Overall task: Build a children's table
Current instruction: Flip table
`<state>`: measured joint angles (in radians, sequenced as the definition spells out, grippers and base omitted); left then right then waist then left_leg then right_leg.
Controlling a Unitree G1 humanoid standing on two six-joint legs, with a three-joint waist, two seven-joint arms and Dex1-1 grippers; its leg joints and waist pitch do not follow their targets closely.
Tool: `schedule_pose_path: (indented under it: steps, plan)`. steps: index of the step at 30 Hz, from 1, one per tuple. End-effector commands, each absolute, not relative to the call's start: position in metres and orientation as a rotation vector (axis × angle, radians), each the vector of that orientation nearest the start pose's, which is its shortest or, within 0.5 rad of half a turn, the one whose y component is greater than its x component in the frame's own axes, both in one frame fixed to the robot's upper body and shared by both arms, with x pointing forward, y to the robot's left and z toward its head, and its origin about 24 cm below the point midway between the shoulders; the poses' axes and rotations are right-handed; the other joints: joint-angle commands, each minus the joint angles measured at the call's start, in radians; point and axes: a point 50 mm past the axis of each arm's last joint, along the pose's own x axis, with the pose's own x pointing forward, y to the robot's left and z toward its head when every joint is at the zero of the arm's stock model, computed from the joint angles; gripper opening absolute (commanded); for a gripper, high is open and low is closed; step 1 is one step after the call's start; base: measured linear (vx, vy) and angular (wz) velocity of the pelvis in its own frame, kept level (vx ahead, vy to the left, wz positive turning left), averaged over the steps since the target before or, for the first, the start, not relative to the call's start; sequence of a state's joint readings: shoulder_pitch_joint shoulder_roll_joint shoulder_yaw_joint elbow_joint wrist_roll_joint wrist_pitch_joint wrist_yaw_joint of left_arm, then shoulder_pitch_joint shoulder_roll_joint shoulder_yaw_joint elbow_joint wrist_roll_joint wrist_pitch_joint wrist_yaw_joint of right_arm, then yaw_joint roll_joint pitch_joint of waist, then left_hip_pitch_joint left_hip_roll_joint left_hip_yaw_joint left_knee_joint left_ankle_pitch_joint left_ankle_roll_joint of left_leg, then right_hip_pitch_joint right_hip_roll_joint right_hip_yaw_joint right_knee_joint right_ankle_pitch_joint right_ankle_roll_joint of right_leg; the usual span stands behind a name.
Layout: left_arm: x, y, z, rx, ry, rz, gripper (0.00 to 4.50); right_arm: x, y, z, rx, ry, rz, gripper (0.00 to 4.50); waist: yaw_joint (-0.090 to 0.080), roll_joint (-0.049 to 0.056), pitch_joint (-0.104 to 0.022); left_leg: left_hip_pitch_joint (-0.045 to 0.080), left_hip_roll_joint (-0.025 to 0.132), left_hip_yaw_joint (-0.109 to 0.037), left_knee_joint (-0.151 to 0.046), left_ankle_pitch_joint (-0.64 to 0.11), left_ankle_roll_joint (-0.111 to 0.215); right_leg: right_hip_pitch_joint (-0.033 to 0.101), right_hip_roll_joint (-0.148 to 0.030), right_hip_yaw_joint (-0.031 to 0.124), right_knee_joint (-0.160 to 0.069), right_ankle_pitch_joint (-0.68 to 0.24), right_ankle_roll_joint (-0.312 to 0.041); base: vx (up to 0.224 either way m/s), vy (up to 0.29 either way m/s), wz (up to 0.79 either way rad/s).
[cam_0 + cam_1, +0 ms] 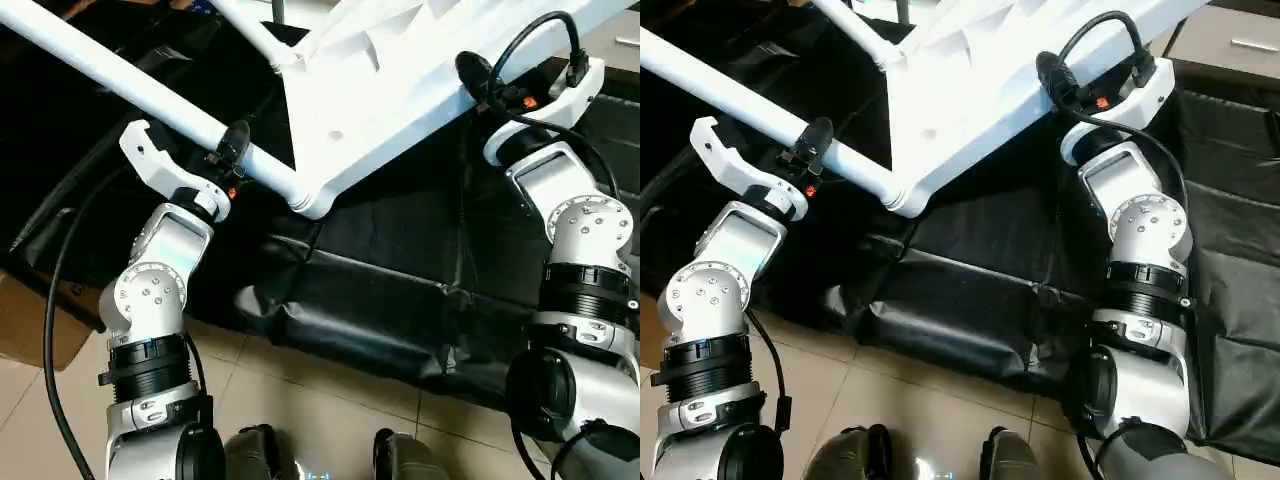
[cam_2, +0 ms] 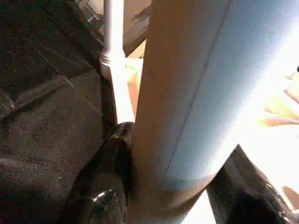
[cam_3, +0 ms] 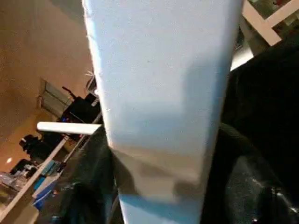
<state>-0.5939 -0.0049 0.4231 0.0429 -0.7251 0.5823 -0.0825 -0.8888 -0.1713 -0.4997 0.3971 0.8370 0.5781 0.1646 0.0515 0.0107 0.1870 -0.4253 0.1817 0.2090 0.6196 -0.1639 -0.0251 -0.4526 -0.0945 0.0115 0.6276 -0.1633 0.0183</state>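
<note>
Left end effector [image 1: 232, 150] clamps a leg [image 1: 120, 78]; right end effector [image 1: 480, 80] (forearm raised) clamps the tabletop [image 1: 400, 90].

White plastic table top [image 1: 400, 95] is tilted up off the black sheet, ribbed underside showing. One long white leg [image 1: 130, 85] is plugged into its near corner socket [image 1: 305, 195], another leg [image 1: 245, 30] behind.

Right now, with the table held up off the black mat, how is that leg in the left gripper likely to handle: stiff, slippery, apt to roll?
The leg looks like a straight, smooth tube, so probably stiff but slick. The left gripper clamps it near the tabletop corner. Being round, it would likely roll if loose; seated there, it shouldn't.
</note>
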Motion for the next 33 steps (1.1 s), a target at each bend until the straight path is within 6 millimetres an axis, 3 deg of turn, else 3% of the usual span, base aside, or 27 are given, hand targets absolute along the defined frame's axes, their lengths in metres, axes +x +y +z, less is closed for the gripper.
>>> schedule_pose_path:
  steps: [1, 2, 3, 5, 6, 8, 9, 12, 18, 19, 20, 23, 26, 29, 31, 32, 33]
  plan:
    - [0.335, 0.154, 0.146, -0.889, -0.017, -0.304, 1.91, 0.379, -0.185, 0.217, 0.904, -0.148, 0.389, 2.5, -0.002, -0.04, -0.123, 0.03, 0.014, -0.005, -0.059, -0.03, 0.097, 0.062, -0.012, 0.004, -0.052, -0.062, -0.213, 0.0, 0.0, 0.0]
    - [0.334, 0.154, 0.144, -0.883, -0.014, -0.304, 1.91, 0.38, -0.184, 0.217, 0.895, -0.145, 0.395, 2.46, -0.006, -0.05, -0.123, 0.031, 0.015, -0.003, -0.059, -0.033, 0.097, 0.06, -0.01, 0.004, -0.055, -0.074, -0.206, 0.0, 0.0, 0.0]
    - [0.333, 0.153, 0.143, -0.866, -0.009, -0.306, 1.91, 0.381, -0.184, 0.218, 0.893, -0.144, 0.395, 2.46, -0.006, -0.053, -0.125, 0.03, 0.016, -0.005, -0.059, -0.028, 0.096, 0.063, -0.013, 0.004, -0.05, -0.077, -0.199, 0.0, 0.0, 0.0]
    - [0.331, 0.153, 0.141, -0.851, -0.004, -0.308, 1.91, 0.382, -0.184, 0.219, 0.893, -0.143, 0.394, 2.32, -0.009, -0.05, -0.125, 0.031, 0.017, -0.005, -0.059, -0.023, 0.093, 0.058, -0.011, 0.003, -0.052, -0.074, -0.191, 0.0, 0.0, 0.0]
    - [0.329, 0.152, 0.139, -0.844, -0.003, -0.304, 1.91, 0.383, -0.185, 0.219, 0.891, -0.14, 0.387, 2.32, -0.017, -0.072, -0.127, 0.032, 0.017, 0.0, -0.059, -0.028, 0.091, 0.057, -0.006, 0.003, -0.056, -0.075, -0.182, 0.0, 0.0, 0.0]
    - [0.325, 0.151, 0.136, -0.841, -0.005, -0.295, 1.91, 0.386, -0.187, 0.221, 0.886, -0.14, 0.375, 2.26, -0.017, -0.066, -0.128, 0.034, 0.019, -0.003, -0.06, -0.043, 0.078, 0.056, -0.01, 0.003, -0.054, -0.094, -0.177, 0.0, 0.0, 0.0]
    - [0.325, 0.151, 0.136, -0.841, -0.005, -0.295, 1.91, 0.386, -0.187, 0.221, 0.886, -0.14, 0.375, 2.24, -0.021, -0.073, -0.127, 0.034, 0.02, -0.003, -0.061, -0.047, 0.073, 0.055, -0.009, 0.003, -0.054, -0.098, -0.172, 0.0, 0.0, 0.0]
    - [0.322, 0.152, 0.135, -0.838, -0.012, -0.285, 1.91, 0.389, -0.19, 0.225, 0.879, -0.15, 0.36, 2.17, -0.022, -0.081, -0.13, 0.036, 0.02, -0.002, -0.061, -0.064, 0.058, 0.054, -0.007, 0.003, -0.058, -0.111, -0.156, 0.0, 0.0, 0.0]
    - [0.321, 0.15, 0.136, -0.812, -0.019, -0.302, 1.91, 0.391, -0.193, 0.231, 0.887, -0.182, 0.344, 2.1, -0.017, -0.078, -0.137, 0.037, 0.019, -0.002, -0.058, -0.049, 0.059, 0.053, -0.005, 0.004, -0.054, -0.062, -0.158, 0.0, 0.0, 0.0]
    - [0.324, 0.152, 0.134, -0.799, 0.001, -0.272, 1.91, 0.392, -0.196, 0.237, 0.9, -0.215, 0.329, 2.1, -0.014, -0.069, -0.139, 0.037, 0.019, -0.003, -0.058, -0.047, 0.059, 0.054, -0.005, 0.003, -0.051, -0.048, -0.163, 0.0, 0.0, 0.0]
    - [0.324, 0.152, 0.134, -0.799, 0.002, -0.272, 1.91, 0.392, -0.196, 0.237, 0.901, -0.217, 0.329, 2.09, -0.017, -0.074, -0.138, 0.037, 0.019, -0.001, -0.058, -0.052, 0.057, 0.054, -0.004, 0.003, -0.053, -0.048, -0.165, 0.0, 0.0, 0.0]
    - [0.324, 0.154, 0.134, -0.779, 0.003, -0.282, 2.61, 0.394, -0.202, 0.248, 0.903, -0.276, 0.293, 2.06, -0.016, -0.073, -0.139, 0.036, 0.018, -0.002, -0.057, -0.054, 0.055, 0.056, -0.005, 0.003, -0.051, -0.039, -0.175, 0.0, 0.0, 0.0]
    - [0.322, 0.154, 0.133, -0.734, 0.01, -0.301, 2.68, 0.396, -0.209, 0.261, 0.901, -0.342, 0.256, 2.04, -0.017, -0.069, -0.141, 0.035, 0.018, -0.001, -0.056, -0.045, 0.056, 0.056, -0.004, 0.002, -0.048, -0.019, -0.19, 0.0, 0.0, 0.0]
    - [0.319, 0.151, 0.132, -0.692, 0.015, -0.324, 3.1, 0.396, -0.216, 0.277, 0.893, -0.403, 0.245, 1.99, -0.015, -0.069, -0.149, 0.034, 0.017, 0.0, -0.049, 0.015, 0.084, 0.06, -0.002, 0.001, -0.035, 0.084, -0.214, 0.0, 0.0, 0.0]
    - [0.319, 0.151, 0.132, -0.687, 0.015, -0.325, 3.14, 0.396, -0.217, 0.279, 0.895, -0.412, 0.242, 1.98, -0.016, -0.072, -0.156, 0.026, 0.014, 0.0, -0.041, 0.071, 0.113, 0.065, 0.002, 0.001, -0.022, 0.171, -0.23, 0.0, 0.0, 0.0]
    - [0.318, 0.149, 0.131, -0.673, 0.019, -0.334, 3.14, 0.397, -0.22, 0.283, 0.872, -0.428, 0.227, 1.97, -0.014, -0.071, -0.156, 0.024, 0.013, 0.002, -0.037, 0.103, 0.135, 0.062, 0.004, 0.0, -0.018, 0.223, -0.242, 0.0, 0.0, 0.0]
    - [0.318, 0.149, 0.131, -0.673, 0.019, -0.334, 3.14, 0.397, -0.22, 0.283, 0.872, -0.428, 0.227, 1.97, -0.014, -0.073, -0.154, 0.023, 0.014, 0.003, -0.037, 0.1, 0.146, 0.061, 0.003, -0.002, -0.018, 0.221, -0.25, 0.0, 0.0, 0.0]
